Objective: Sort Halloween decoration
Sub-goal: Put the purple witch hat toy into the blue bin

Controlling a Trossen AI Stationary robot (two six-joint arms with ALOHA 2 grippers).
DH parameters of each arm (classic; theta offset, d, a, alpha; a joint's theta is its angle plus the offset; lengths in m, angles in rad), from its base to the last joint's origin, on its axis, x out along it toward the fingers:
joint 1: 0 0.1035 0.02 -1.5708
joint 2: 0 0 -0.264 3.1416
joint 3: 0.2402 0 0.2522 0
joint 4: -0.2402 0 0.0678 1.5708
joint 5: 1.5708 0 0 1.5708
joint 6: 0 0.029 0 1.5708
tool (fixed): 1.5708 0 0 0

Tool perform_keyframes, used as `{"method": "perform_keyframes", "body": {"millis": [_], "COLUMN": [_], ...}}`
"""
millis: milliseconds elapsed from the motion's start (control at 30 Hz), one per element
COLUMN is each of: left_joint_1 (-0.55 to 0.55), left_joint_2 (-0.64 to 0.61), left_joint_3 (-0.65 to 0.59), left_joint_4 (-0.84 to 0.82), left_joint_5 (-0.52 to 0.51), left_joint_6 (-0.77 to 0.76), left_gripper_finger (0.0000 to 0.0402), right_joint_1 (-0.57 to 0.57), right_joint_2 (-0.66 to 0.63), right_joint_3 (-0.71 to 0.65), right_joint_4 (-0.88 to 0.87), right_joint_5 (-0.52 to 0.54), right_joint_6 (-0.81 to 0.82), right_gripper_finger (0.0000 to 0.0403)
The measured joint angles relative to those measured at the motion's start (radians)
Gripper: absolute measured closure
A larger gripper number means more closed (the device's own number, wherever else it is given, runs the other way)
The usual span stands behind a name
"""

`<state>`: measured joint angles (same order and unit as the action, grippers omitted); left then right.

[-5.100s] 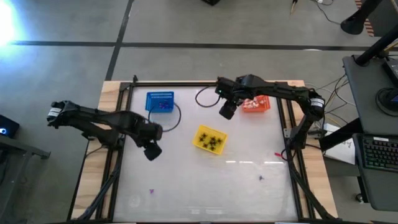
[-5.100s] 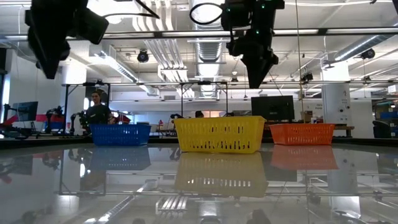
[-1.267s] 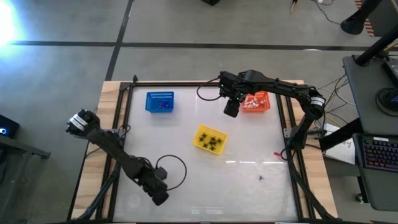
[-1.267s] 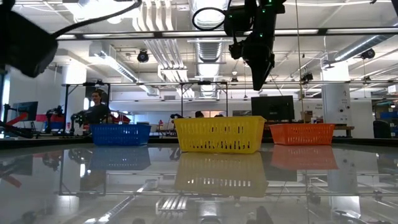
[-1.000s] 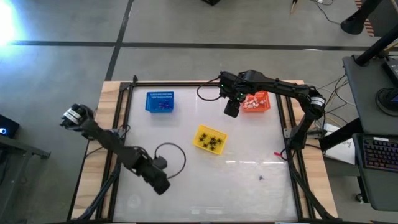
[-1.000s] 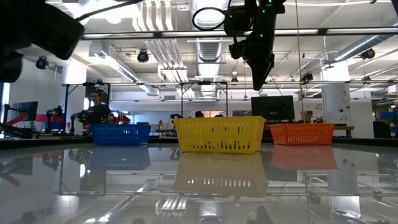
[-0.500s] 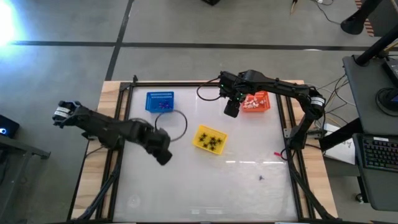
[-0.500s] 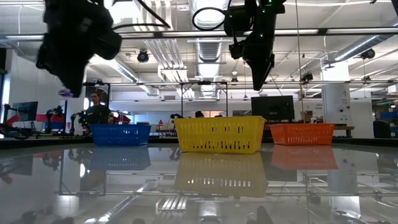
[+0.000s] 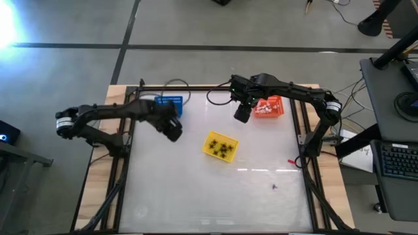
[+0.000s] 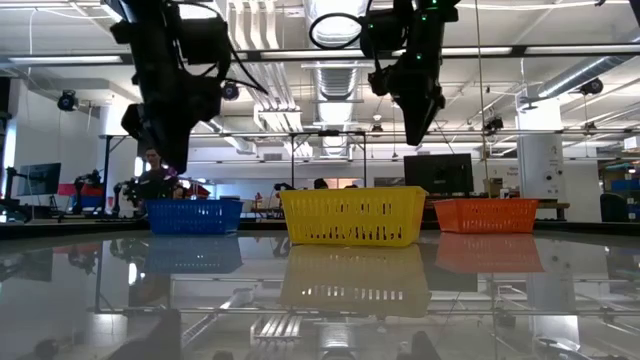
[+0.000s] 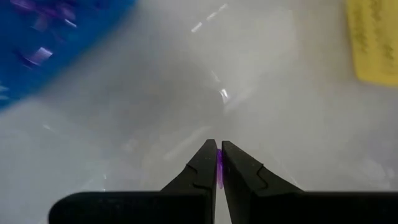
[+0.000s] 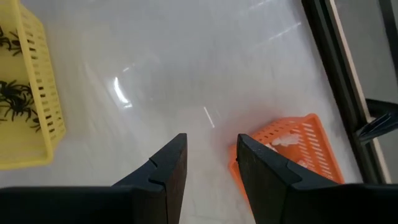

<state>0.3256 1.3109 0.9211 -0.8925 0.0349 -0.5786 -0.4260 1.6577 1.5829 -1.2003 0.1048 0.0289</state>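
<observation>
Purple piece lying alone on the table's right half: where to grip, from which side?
The purple piece is tiny and seems to lie flat on the table, nothing beside it. Likely best from straight above, pinching across its body; from the side there is no height to catch. Its shape is too small to tell.

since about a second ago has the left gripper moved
Yes. The left gripper, shut on a purple piece, swung from the table's near-left area up beside the blue basket.
</observation>
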Motion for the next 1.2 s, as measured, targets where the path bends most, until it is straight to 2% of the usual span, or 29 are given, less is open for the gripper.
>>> {"method": "perform_keyframes", "body": {"millis": [267, 500, 700, 900, 1200], "left_joint_1": [0.259, 0.409, 0.470, 0.483, 0.483], "left_joint_2": [0.000, 0.000, 0.000, 0.000, 0.000], "left_joint_3": [0.000, 0.000, 0.000, 0.000, 0.000], "left_joint_4": [0.043, 0.111, 0.118, 0.160, 0.164], "left_joint_5": [0.000, 0.000, 0.000, 0.000, 0.000], "left_joint_6": [0.224, 0.375, 0.486, 0.556, 0.655], "left_gripper_finger": [0.0401, 0.0401, 0.0401, 0.0400, 0.0350], "right_joint_1": [0.000, 0.004, 0.018, 0.061, 0.148], "right_joint_2": [0.000, 0.000, 0.000, 0.000, 0.000], "right_joint_3": [0.000, 0.000, 0.000, 0.000, 0.000], "right_joint_4": [0.000, -0.001, -0.001, -0.001, -0.007], "right_joint_5": [0.000, 0.000, -0.001, -0.002, -0.001], "right_joint_6": [0.114, 0.214, 0.312, 0.378, 0.518], "right_gripper_finger": [0.0271, 0.0271, 0.0271, 0.0271, 0.0271]}}
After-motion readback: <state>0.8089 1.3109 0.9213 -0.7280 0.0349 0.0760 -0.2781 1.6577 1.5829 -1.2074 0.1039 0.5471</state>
